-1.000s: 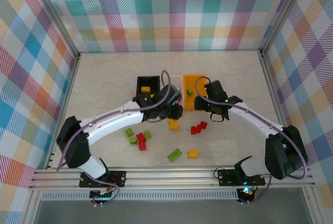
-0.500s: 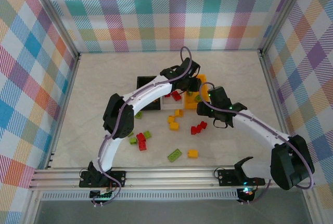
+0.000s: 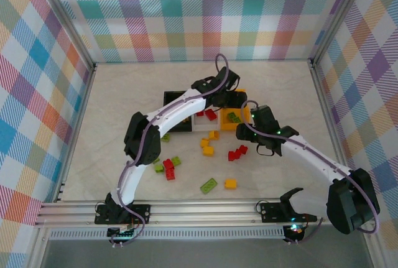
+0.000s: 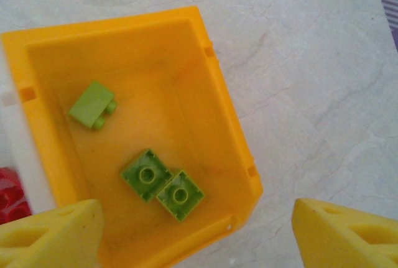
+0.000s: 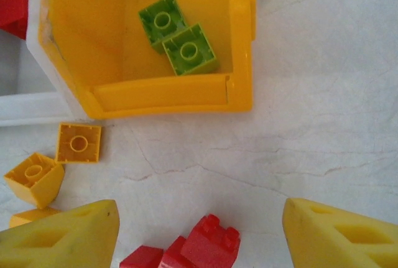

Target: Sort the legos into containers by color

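My left gripper (image 4: 196, 221) has just opened wide over the orange bin (image 4: 227, 125), empty now; green legos (image 4: 146, 175) lie inside. My right gripper (image 5: 200, 221) hangs open, empty.

Both wrist views overlook orange bin (image 4: 217, 87) closely

Three bins (image 3: 166, 109), three green bricks (image 4: 147, 174) inside the orange bin (image 4: 217, 106), four yellow bricks (image 3: 230, 183) loose on the table (image 3: 124, 94)

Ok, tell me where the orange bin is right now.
In the top view the orange bin sits just right of centre, against the white bin on its left, with three green bricks inside.
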Motion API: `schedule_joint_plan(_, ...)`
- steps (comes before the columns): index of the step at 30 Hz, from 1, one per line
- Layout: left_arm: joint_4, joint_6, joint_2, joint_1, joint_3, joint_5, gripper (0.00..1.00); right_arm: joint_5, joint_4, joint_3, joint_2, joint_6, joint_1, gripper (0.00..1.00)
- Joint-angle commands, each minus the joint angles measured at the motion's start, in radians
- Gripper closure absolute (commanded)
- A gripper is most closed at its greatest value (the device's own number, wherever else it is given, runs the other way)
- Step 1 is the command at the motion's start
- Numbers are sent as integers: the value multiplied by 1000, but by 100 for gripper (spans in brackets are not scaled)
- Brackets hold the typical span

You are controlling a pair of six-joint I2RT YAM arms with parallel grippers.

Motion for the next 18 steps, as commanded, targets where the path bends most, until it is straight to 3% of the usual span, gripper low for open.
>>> schedule_joint_plan(1,93,-35,-220,12,-161,13,16,-59,-26,-41,-26,4,0,32)
schedule_joint_plan(10,322,-139,-694,-5,-796,43,6,-153,-43,-76,9,31,119,33)
schedule_joint_plan(18,273,-191,-1041,-10,-1118,-14,0,-144,-61,-72,56,102,284,33)
